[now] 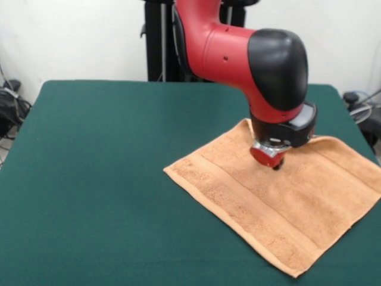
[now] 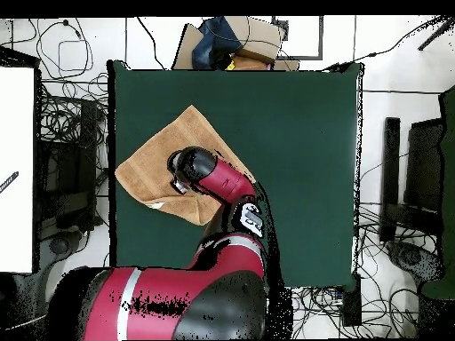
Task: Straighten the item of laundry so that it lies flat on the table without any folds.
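Lying near flat at lower right of the front view, the towel (image 1: 280, 205) looks light, limp terry that should drag easily; a corner or border band seems the best hold. The tool (image 1: 273, 157) hangs just over its upper part, grip state unreadable. The green felt counter (image 1: 107, 179) offers wide room at left.

Towel (image 1: 280, 205) flat on green table (image 1: 95, 179), rotated; gripper (image 1: 275, 162) down on towel's far part.
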Tool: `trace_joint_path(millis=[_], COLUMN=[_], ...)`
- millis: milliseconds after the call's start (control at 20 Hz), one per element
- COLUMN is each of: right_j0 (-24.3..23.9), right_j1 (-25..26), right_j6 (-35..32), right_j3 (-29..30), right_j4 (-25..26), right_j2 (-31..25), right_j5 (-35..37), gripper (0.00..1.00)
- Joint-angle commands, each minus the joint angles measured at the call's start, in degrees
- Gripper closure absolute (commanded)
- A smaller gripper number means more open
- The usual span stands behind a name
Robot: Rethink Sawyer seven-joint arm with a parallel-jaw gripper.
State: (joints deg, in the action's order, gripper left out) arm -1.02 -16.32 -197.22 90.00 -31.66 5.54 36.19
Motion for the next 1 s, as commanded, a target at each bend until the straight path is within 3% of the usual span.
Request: trace_joint_path(millis=[50, 400, 750, 1000], right_j0=[-1.36, -0.89, 1.69, 2.32], right_j1=[0.27, 1.92, 3.07, 1.2], right_j6=[-2.67, -2.92, -7.71, -7.75], right_j3=[4.04, 2.89, -2.81, -0.22], right_j4=[-2.48, -2.5, -2.99, -3.29], right_j2=[-5.49, -5.76, -4.14, -4.37], right_j5=[-2.57, -3.76, 2.65, 2.45], gripper=[1.0, 1.0, 1.0, 1.0])
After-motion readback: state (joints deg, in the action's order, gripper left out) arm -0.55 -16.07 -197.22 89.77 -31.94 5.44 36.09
